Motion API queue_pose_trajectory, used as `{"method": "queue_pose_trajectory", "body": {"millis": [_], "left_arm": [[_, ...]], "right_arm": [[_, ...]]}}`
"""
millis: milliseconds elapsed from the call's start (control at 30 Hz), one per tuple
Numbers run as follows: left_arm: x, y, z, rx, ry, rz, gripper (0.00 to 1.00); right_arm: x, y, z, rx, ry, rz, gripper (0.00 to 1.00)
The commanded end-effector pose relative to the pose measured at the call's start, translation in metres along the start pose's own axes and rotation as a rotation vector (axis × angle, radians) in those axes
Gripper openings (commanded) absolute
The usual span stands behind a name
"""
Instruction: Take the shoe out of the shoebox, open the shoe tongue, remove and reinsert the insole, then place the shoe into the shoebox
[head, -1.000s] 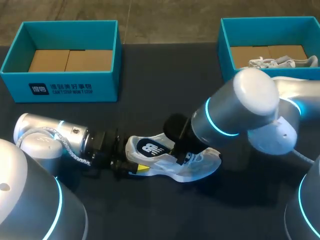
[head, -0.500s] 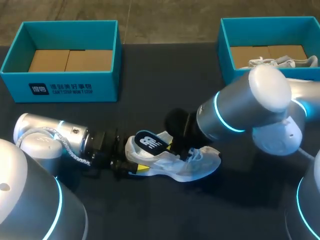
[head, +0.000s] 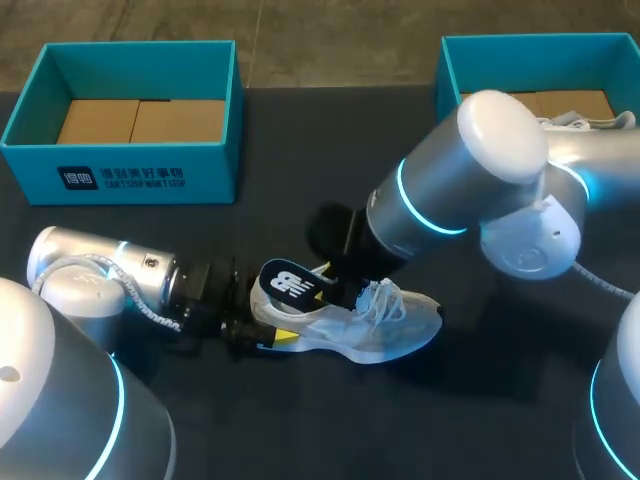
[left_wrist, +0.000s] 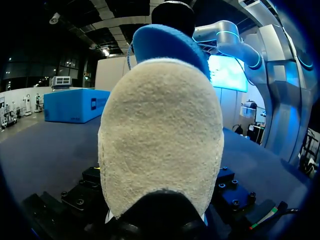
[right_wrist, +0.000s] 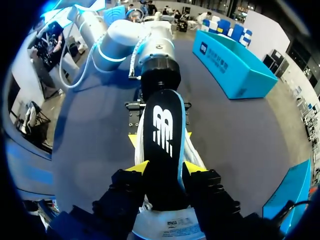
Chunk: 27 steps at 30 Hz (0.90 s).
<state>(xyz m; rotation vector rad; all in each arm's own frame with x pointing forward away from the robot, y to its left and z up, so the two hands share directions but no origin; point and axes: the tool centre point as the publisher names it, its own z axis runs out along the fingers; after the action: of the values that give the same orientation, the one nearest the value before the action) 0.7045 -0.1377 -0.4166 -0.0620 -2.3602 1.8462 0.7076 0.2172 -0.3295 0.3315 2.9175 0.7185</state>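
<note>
1. The left gripper clasps the heel of the white sneaker, a yellow tip on each side. The sneaker rests on the dark table.
2. The right gripper pinches the dark insole, which is raised partly out of the sneaker's opening.

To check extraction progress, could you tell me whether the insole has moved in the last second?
Yes. The insole has shifted slightly toward the left shoebox, its end lifting from the shoe.

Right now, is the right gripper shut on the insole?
Yes: the right gripper has both yellow fingertips pressed on the dark insole from opposite sides.
</note>
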Motion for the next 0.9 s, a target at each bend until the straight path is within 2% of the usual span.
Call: {"method": "queue_pose_trajectory", "body": {"millis": [33,233,433,567,733,833,900], "left_arm": [[-0.002,0.003,0.000,-0.002,0.000,-0.001,0.00],[-0.002,0.003,0.000,-0.002,0.000,-0.001,0.00],[-0.002,0.003,0.000,-0.002,0.000,-0.001,0.00],[-0.002,0.003,0.000,-0.002,0.000,-0.001,0.00],[-0.002,0.003,0.000,-0.002,0.000,-0.001,0.00],[-0.002,0.003,0.000,-0.002,0.000,-0.001,0.00],[-0.002,0.003,0.000,-0.002,0.000,-0.001,0.00]], "right_arm": [[-0.005,0.004,-0.004,0.004,0.024,0.000,0.38],[-0.014,0.014,-0.010,0.033,0.089,-0.007,0.39],[-0.027,0.020,-0.008,0.005,0.210,0.003,0.40],[-0.031,0.026,-0.005,0.001,0.292,-0.018,0.31],[-0.033,0.034,-0.001,0.022,0.376,-0.029,0.35],[-0.035,0.037,0.003,0.037,0.408,-0.033,0.29],[-0.034,0.039,0.004,0.040,0.420,-0.038,0.19]]}}
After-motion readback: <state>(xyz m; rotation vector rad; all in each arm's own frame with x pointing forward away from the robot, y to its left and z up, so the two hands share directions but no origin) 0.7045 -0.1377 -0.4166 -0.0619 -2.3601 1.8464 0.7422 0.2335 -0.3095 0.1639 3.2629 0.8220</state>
